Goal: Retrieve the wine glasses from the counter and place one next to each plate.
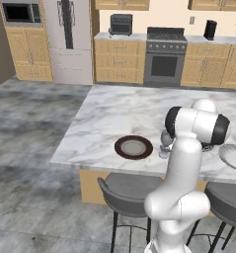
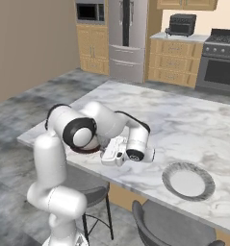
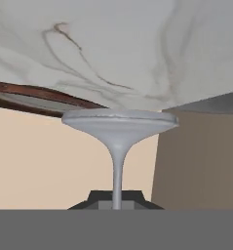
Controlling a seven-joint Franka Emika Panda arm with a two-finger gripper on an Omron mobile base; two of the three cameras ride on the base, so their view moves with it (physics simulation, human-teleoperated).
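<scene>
Hand view looks along the closed gripper [image 3: 117, 205], clamped on the thin stem of a greyish translucent wine glass [image 3: 119, 128]. Its foot is held above the marble island [image 1: 114, 111], just right of the dark brown round plate [image 1: 133, 147]; a light grey plate [image 2: 188, 181] lies farther right.

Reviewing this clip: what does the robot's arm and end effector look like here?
The arm is glossy white, built of rounded tubular links with dark grey-black bands at the joints; no cables or markings are visible. The end effector is a boxy white hand behind a dark-faced wrist, and its small dark fingertips show in the hand view.
</scene>
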